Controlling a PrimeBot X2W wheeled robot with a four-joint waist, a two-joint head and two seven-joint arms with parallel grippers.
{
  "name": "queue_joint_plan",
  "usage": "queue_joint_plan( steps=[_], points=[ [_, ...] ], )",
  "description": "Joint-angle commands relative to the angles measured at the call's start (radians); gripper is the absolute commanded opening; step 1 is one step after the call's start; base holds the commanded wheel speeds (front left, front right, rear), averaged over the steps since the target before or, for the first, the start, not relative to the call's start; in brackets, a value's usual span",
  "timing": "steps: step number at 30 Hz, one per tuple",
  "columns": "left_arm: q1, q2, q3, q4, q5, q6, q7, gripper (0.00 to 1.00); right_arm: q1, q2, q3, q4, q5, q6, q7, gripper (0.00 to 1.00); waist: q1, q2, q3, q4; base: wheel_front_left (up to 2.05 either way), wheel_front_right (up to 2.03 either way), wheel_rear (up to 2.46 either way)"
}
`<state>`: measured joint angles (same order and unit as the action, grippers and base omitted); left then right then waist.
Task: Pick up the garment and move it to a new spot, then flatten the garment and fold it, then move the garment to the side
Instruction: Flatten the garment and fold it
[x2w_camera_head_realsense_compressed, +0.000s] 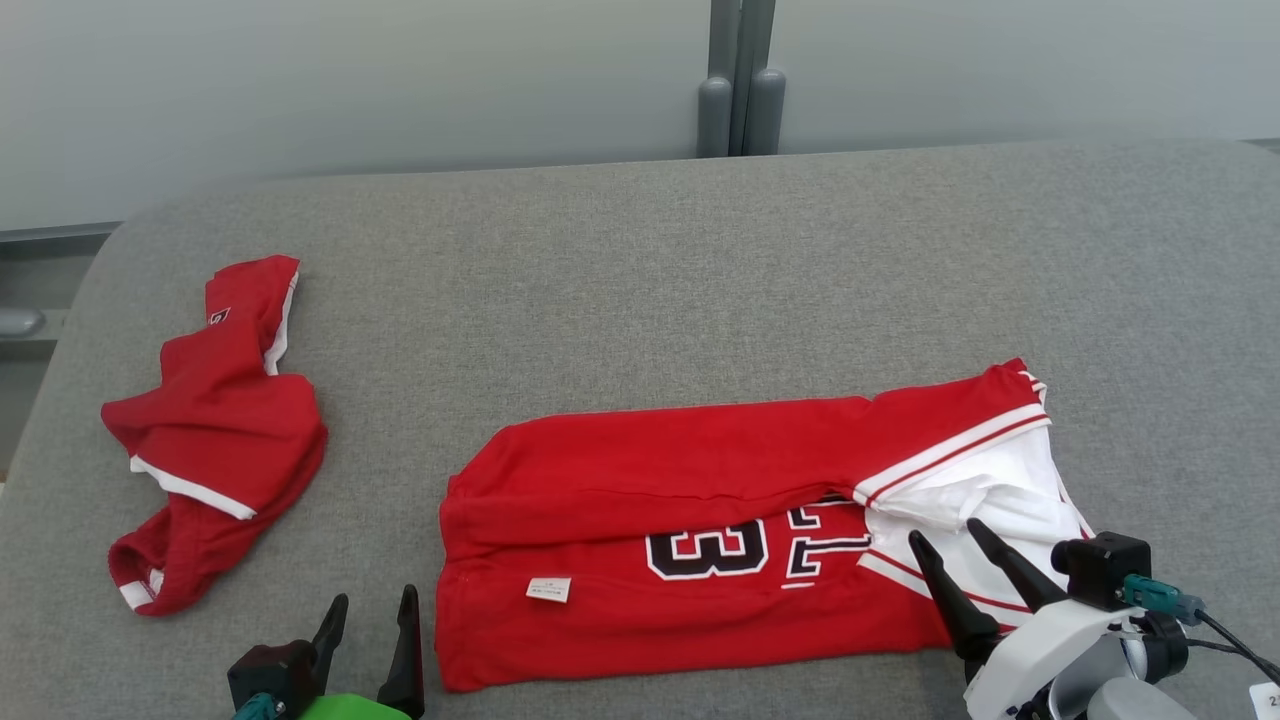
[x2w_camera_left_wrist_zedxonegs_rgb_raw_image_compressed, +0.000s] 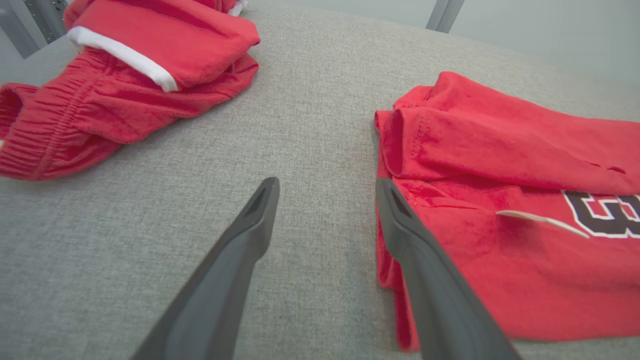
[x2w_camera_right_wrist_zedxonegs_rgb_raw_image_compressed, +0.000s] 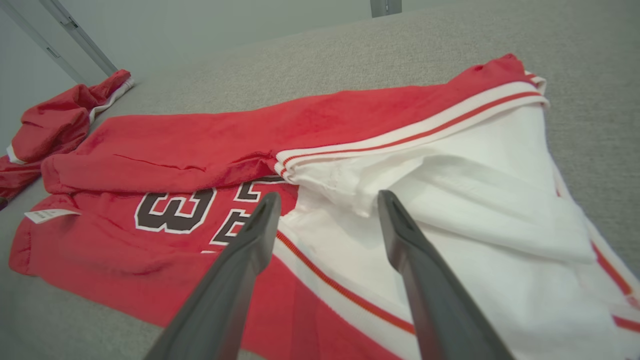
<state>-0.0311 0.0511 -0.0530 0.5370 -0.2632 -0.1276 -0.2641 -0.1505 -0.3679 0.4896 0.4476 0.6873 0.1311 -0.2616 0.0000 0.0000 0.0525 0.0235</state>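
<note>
The red jersey (x2w_camera_head_realsense_compressed: 700, 590) was laid half-folded at the grey table's (x2w_camera_head_realsense_compressed: 700, 280) near middle. The left gripper (x2w_camera_head_realsense_compressed: 374, 597), beside one end, and the right gripper (x2w_camera_head_realsense_compressed: 943, 530), over the white end, were held open and empty, seemingly positioned for another fold.

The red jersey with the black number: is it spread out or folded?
Folded. The jersey has its far side turned over onto the front, hiding the top of the number.
</note>
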Motion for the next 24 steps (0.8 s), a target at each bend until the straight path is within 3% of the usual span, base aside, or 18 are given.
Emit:
queue_joint_plan(
  steps=[1, 5, 6, 7, 9, 10, 20, 22, 23, 24],
  points=[
    [-0.002, 0.000, -0.003, 0.001, -0.014, -0.003, 0.000, 1.00, -0.016, 0.002, 0.003, 0.008, -0.011, -0.001, -0.003, 1.00, 0.0000, 0.0000, 0.005, 0.003, 0.00, 0.00, 0.00],
    [-0.011, 0.000, -0.012, 0.003, -0.026, -0.003, 0.000, 1.00, -0.033, 0.015, 0.012, 0.031, -0.026, -0.001, -0.003, 1.00, 0.0000, 0.0000, 0.011, 0.009, 0.00, 0.00, 0.00],
    [-0.013, 0.000, -0.013, 0.003, -0.027, -0.003, 0.000, 1.00, -0.038, 0.017, 0.014, 0.036, -0.029, -0.001, -0.003, 0.82, 0.0000, 0.0000, 0.012, 0.011, 0.00, 0.00, 0.00],
    [-0.015, 0.000, -0.015, 0.004, -0.029, -0.003, 0.000, 1.00, -0.042, 0.018, 0.014, 0.041, -0.031, -0.001, -0.003, 0.53, 0.0000, 0.0000, 0.013, 0.012, 0.00, 0.00, 0.00],
    [-0.016, 0.000, -0.018, 0.007, -0.035, -0.003, 0.000, 1.00, -0.043, 0.021, 0.016, 0.050, -0.034, -0.001, -0.003, 0.24, 0.0000, 0.0000, 0.015, 0.014, 0.00, 0.00, 0.00],
    [-0.017, 0.000, -0.020, 0.008, -0.035, -0.003, 0.000, 1.00, -0.045, 0.022, 0.015, 0.054, -0.034, -0.001, -0.004, 0.00, 0.0000, 0.0000, 0.016, 0.015, 0.00, 0.00, 0.00],
    [-0.015, 0.000, -0.034, 0.014, -0.055, -0.004, 0.000, 1.00, 0.005, 0.026, 0.015, 0.025, -0.003, -0.001, -0.004, 0.02, 0.0000, 0.0000, 0.016, -0.005, 0.00, 0.00, 0.00],
    [-0.014, 0.000, -0.033, 0.014, -0.054, -0.004, 0.000, 1.00, 0.026, 0.025, 0.044, 0.007, 0.009, -0.001, -0.003, 0.56, 0.0000, 0.0000, 0.016, -0.013, 0.00, 0.00, 0.00],
    [-0.014, 0.001, -0.033, 0.014, -0.054, -0.004, 0.000, 1.00, 0.037, 0.019, 0.053, 0.002, 0.015, -0.001, -0.003, 0.93, 0.0000, 0.0000, 0.016, -0.016, 0.00, 0.00, 0.00],
    [-0.014, 0.001, -0.033, 0.014, -0.051, -0.004, 0.000, 1.00, 0.049, 0.014, 0.055, -0.003, 0.026, -0.001, -0.004, 1.00, 0.0000, 0.0000, 0.016, -0.019, 0.00, 0.00, 0.00]
  ],
)
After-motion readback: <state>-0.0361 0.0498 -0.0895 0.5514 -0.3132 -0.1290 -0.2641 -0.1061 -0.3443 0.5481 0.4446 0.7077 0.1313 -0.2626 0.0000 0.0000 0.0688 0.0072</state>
